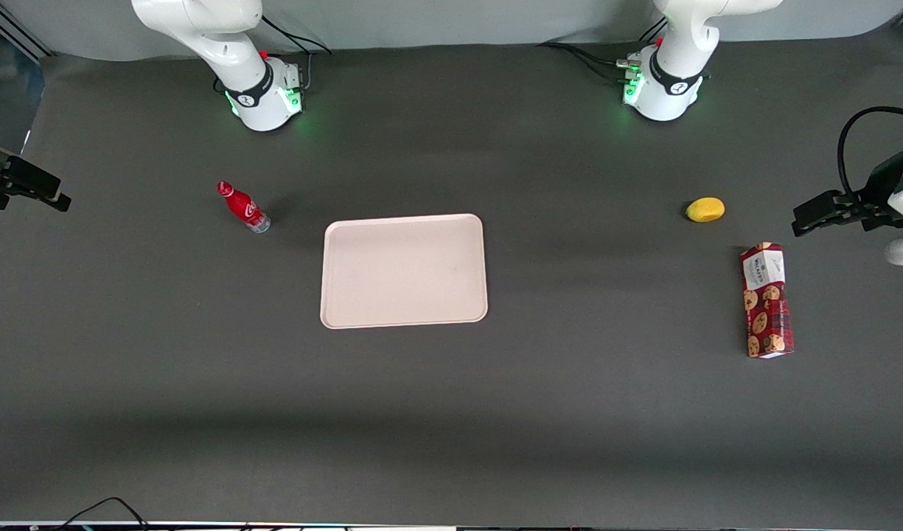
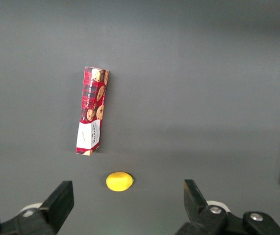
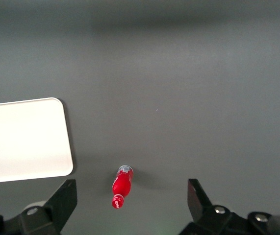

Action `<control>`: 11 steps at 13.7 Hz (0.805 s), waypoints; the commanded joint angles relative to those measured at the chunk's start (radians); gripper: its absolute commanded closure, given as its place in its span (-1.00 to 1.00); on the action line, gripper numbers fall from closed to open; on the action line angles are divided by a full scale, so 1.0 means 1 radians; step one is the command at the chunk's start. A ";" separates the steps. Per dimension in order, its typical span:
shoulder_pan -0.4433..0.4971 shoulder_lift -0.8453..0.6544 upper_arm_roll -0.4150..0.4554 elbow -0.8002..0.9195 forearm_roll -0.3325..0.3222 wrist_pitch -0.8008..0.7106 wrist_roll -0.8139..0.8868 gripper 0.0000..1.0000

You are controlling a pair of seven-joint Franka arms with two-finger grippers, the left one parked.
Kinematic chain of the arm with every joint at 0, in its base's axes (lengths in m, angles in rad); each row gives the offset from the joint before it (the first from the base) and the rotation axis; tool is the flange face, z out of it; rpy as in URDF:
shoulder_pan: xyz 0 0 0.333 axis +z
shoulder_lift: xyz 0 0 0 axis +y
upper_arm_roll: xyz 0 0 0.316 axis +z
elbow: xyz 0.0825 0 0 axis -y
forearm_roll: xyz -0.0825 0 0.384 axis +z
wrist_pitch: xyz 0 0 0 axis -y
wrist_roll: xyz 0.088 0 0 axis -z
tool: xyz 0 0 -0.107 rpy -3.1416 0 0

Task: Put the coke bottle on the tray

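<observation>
The coke bottle is small, slim and red with a red cap. It stands on the dark table, apart from the tray, off the tray's corner toward the working arm's end. The tray is a flat pale pinkish-cream rectangle and has nothing on it. My right gripper is open and empty, off toward the working arm's end of the table, well away from the bottle. In the right wrist view the bottle shows far below, between the wide-spread fingers, with the tray beside it.
A yellow lemon-like object and a red cookie box lying flat are toward the parked arm's end. Both also show in the left wrist view, the lemon and the box. Two arm bases stand at the table's back edge.
</observation>
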 commanded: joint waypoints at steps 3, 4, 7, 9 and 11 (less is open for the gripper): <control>-0.007 -0.014 0.011 -0.007 -0.012 -0.010 -0.010 -1.00; -0.009 -0.014 0.011 -0.006 -0.012 -0.010 -0.016 -1.00; -0.024 -0.015 0.018 -0.004 -0.016 -0.029 -0.020 -1.00; -0.029 -0.015 0.024 -0.005 -0.016 -0.030 -0.020 -1.00; -0.029 -0.015 0.027 -0.007 -0.016 -0.030 -0.023 -1.00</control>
